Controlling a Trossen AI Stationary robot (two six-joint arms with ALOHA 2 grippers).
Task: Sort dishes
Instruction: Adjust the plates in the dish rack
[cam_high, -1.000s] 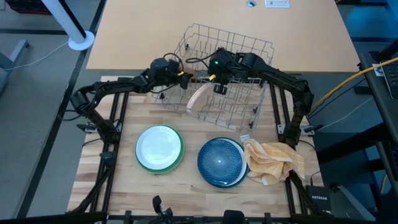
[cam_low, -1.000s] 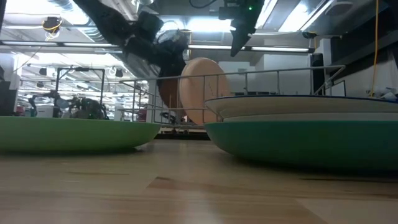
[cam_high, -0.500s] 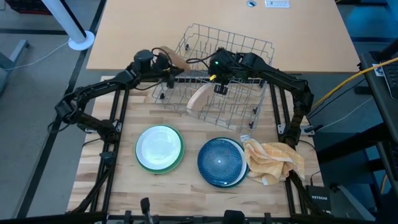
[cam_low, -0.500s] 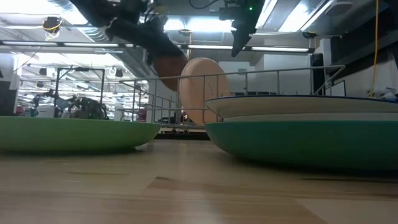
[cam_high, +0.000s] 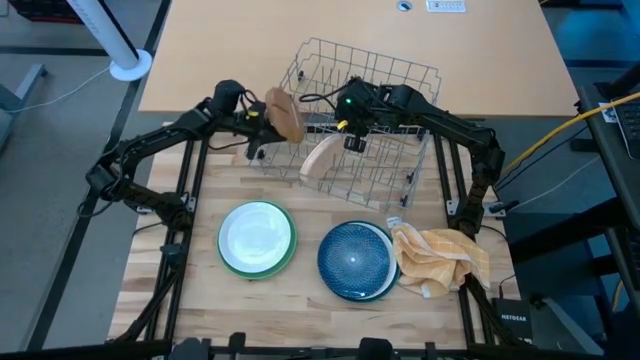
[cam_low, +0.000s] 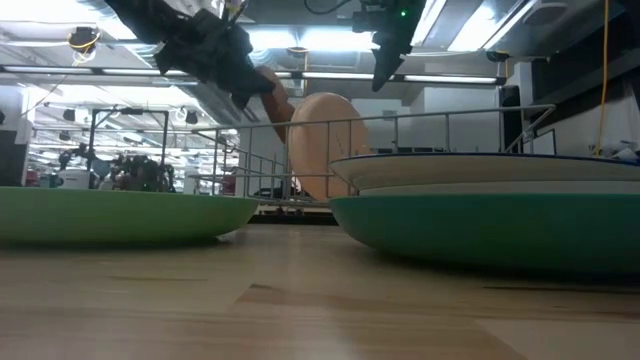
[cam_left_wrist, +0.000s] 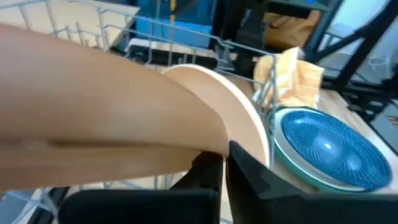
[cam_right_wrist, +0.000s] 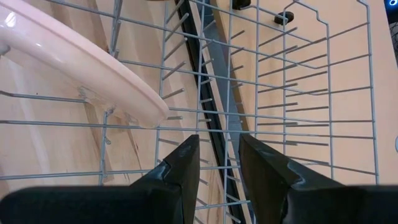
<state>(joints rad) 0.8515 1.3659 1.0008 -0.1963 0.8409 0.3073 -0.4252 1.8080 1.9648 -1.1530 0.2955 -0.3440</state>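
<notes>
Left tool (cam_high: 262, 115) grips brown plate (cam_high: 284, 113) beside rack (cam_high: 360, 120); right tool (cam_high: 353, 143) hangs open.

A grey wire rack (cam_high: 352, 120) stands tilted at the far middle of the wooden table (cam_high: 200, 290), partly over the tan board (cam_high: 350, 30) behind. A crumpled yellow checked cloth (cam_high: 440, 258) lies near the table's right edge. On the floor at far left stands a white pole base (cam_high: 130, 66), and a yellow cable (cam_high: 560, 130) runs off to the right.
</notes>
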